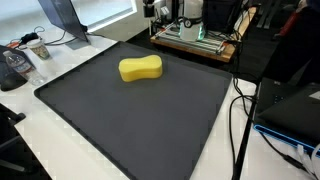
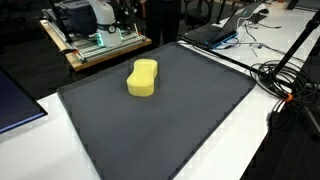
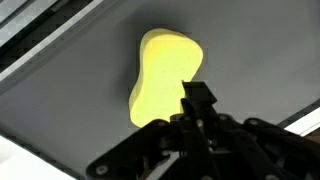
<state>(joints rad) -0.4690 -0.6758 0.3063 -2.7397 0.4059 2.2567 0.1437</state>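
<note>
The yellow sponge (image 3: 165, 80) is picked up in the wrist view just beyond the gripper (image 3: 197, 97), slightly toward the picture's left; its long axis is run nearly top to bottom there, waist pinched at the middle; whether the fingers are apart or together cannot be told, since only a dark cluster is shown; in both exterior views the sponge (image 1: 140, 69) (image 2: 143, 78) is found lying flat on the dark mat (image 1: 180, 130) (image 2: 200, 110), toward its far side; the arm's white lower part is caught beyond the mat there.
</note>
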